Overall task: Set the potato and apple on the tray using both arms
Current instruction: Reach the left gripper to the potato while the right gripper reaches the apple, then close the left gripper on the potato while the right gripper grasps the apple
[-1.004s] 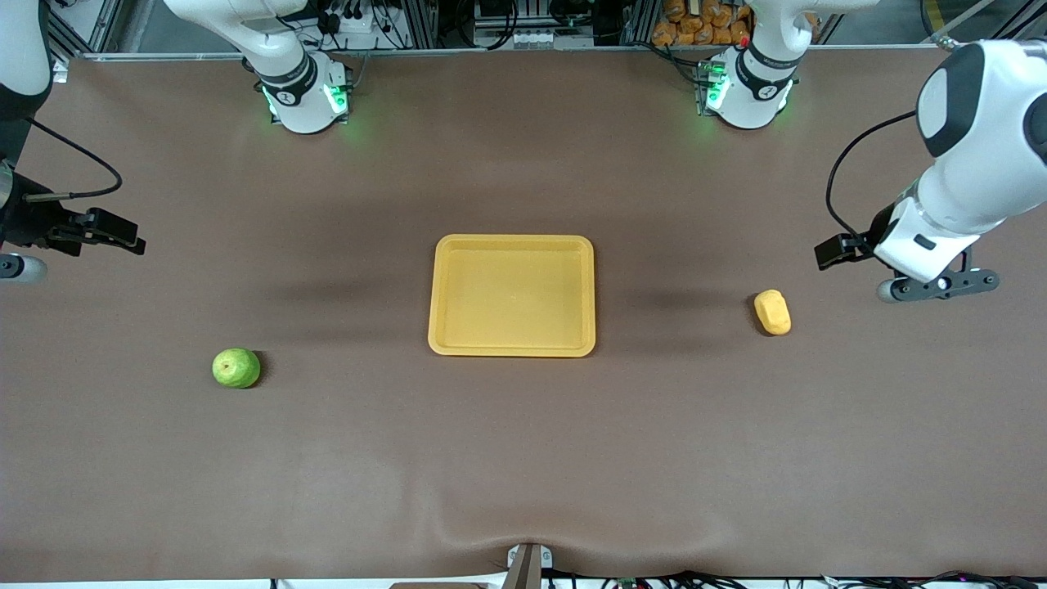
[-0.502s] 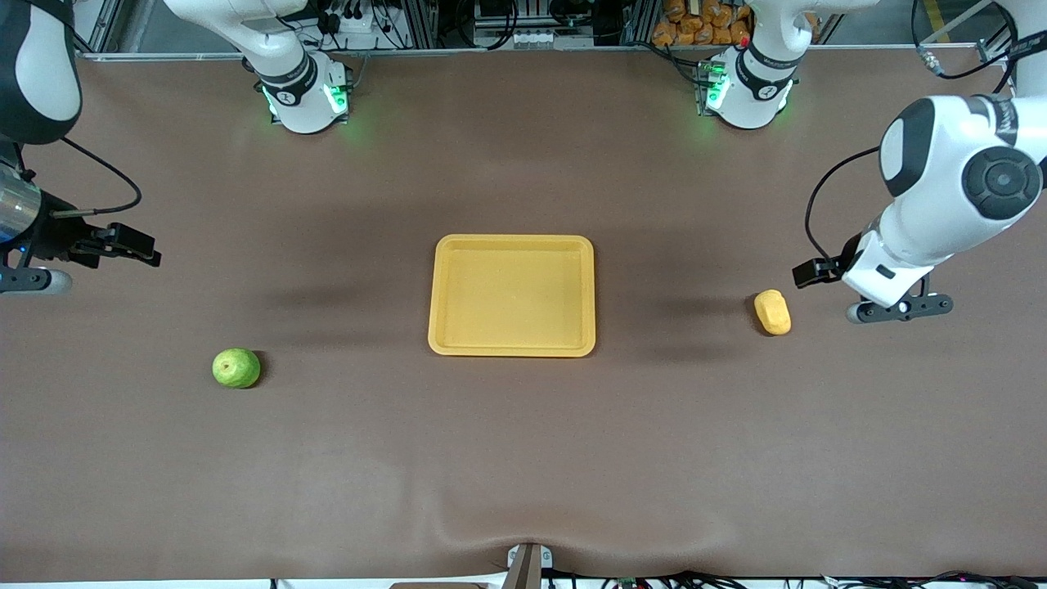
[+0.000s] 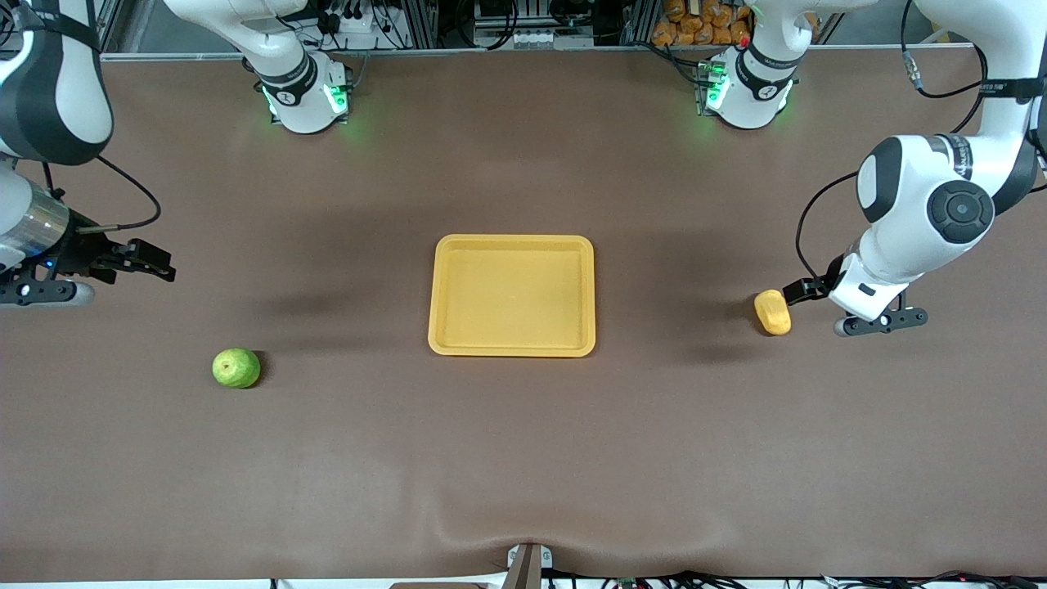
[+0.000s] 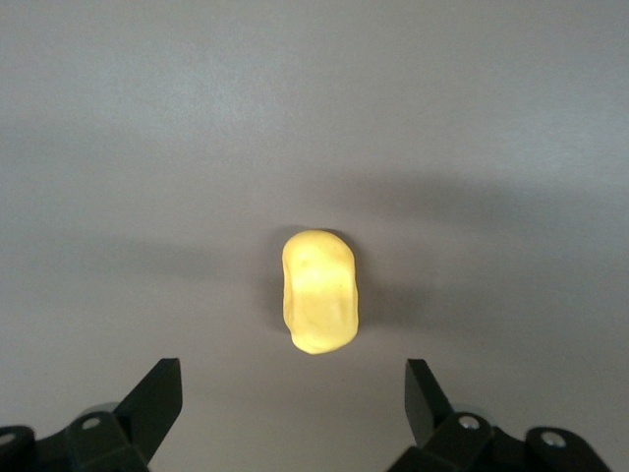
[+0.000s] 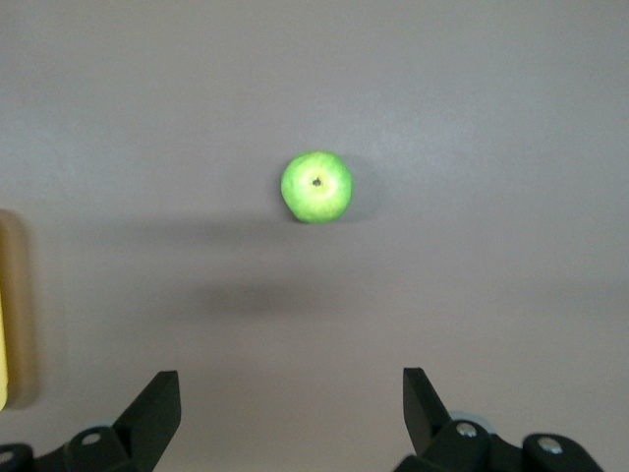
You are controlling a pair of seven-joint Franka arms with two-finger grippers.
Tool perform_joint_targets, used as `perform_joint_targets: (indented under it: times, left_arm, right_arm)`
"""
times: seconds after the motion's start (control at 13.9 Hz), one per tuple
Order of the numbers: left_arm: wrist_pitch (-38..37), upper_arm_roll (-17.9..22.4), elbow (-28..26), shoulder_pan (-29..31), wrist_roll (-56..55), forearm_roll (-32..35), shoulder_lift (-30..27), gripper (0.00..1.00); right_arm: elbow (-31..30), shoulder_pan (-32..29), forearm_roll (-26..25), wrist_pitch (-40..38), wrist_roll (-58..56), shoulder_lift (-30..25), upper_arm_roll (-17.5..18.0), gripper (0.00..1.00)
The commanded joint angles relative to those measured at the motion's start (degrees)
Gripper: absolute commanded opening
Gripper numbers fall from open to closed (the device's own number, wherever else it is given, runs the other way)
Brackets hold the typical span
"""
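- Potato (image 4: 318, 291): oblong, smooth, yellow-orange, lying on counter (image 3: 523, 458) beside left tool (image 4: 293, 405), spread wide, empty.
- Apple (image 5: 316, 186): round, light green, dark stem dimple.
- Right tool (image 5: 291, 411): spread wide, empty.

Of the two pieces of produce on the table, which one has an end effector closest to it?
The potato: the left end effector is open right beside it, while the apple lies well apart from the right end effector.

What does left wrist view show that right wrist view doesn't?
Left wrist only: the potato lying on the table, ahead of the open left gripper. Right wrist only: the apple, stem dimple up, ahead of the open right gripper, plus a sliver of the tray at the edge. Both: brown table, two spread fingers, nothing gripped.
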Motion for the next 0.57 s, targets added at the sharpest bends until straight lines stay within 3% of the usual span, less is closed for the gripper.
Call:
perform_joint_targets:
  times: [0.0, 0.5]
  left_arm:
    - [3.5, -0.4, -1.0, -0.1, -2.7, 1.2, 1.8, 1.00]
    - [12.7, -0.4, -4.9, -0.1, -4.5, 1.2, 6.4, 1.00]
  right_arm:
    - [-5.2, 0.2, 0.4, 6.6, -2.3, -0.6, -0.1, 1.00]
    - [-6.8, 0.4, 1.1, 18.1, -6.0, 5.2, -0.1, 1.00]
